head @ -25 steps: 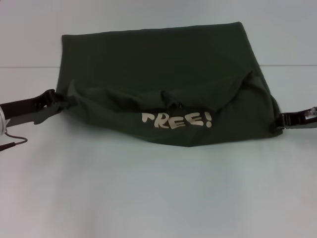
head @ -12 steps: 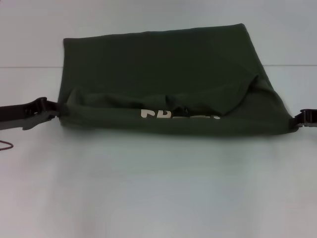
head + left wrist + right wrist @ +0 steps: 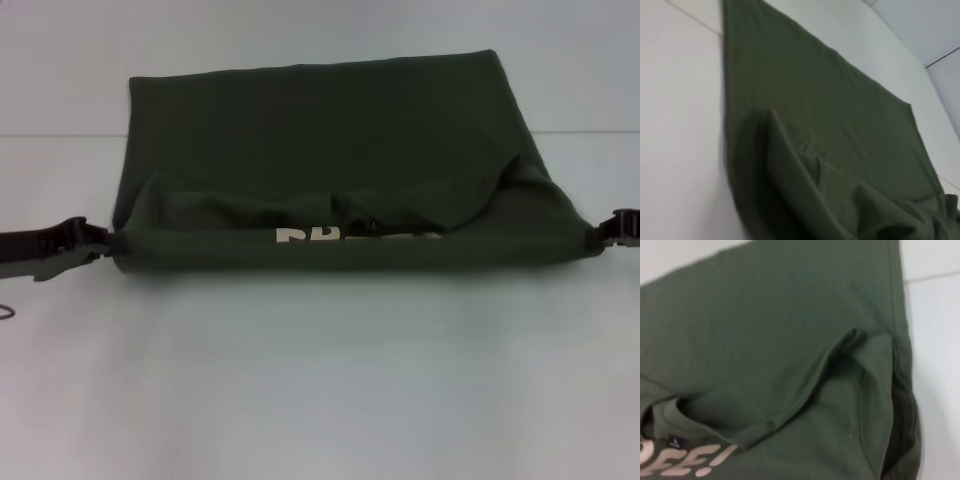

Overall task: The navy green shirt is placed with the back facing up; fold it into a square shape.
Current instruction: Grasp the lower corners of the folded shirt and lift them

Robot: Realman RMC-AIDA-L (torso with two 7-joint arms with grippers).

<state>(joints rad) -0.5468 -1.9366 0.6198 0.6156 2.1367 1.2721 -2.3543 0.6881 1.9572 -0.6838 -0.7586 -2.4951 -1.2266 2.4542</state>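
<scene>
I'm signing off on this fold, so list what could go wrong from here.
The left gripper and right gripper grip the navy green shirt only at its near corners; a corner could slip. The collar area is bunched, so creases may get folded in.

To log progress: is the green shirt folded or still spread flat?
Partly folded: the navy green shirt has its near part doubled over, its pale print half hidden at the crease.

Plenty of bare table (image 3: pixel 320 380) in front of the shirt (image 3: pixel 320 130), easy pass there. Sides blocked tho: left gripper (image 3: pixel 95 243) & right gripper (image 3: pixel 612 228) at its near corners.
</scene>
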